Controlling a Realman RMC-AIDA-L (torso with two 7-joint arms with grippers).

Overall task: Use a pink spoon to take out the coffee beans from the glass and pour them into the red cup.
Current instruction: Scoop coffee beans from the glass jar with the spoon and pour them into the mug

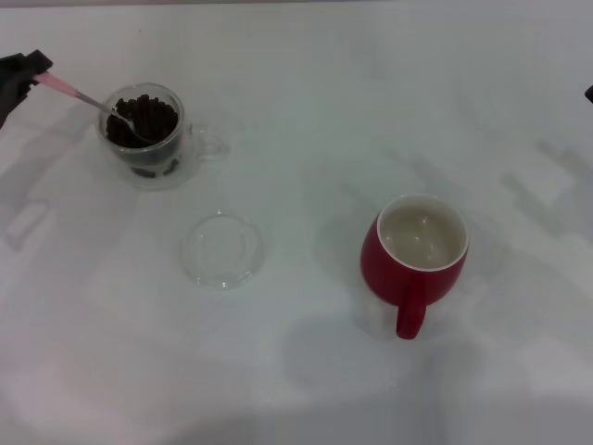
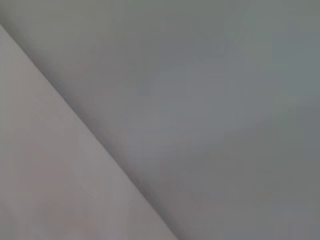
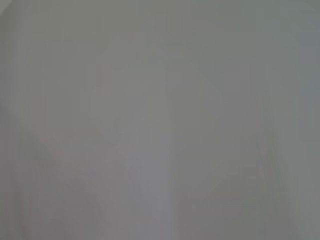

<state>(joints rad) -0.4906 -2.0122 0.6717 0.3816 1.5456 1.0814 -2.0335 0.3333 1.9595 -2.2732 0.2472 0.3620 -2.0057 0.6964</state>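
In the head view the glass [image 1: 153, 139] stands at the far left, clear and double-walled, with its handle toward the right. It holds a heap of dark coffee beans [image 1: 148, 116]. The pink spoon [image 1: 88, 97] slants down from the left, its metal bowl in the beans. My left gripper [image 1: 28, 74] is at the left edge, shut on the spoon's pink handle end. The red cup [image 1: 417, 260] stands at the right, creamy white inside, handle toward me. Only a dark tip of my right gripper [image 1: 588, 93] shows at the right edge.
A shallow round clear glass dish [image 1: 222, 250] lies on the white table [image 1: 306, 120] between the glass and the red cup. Both wrist views show only blank grey-white surface.
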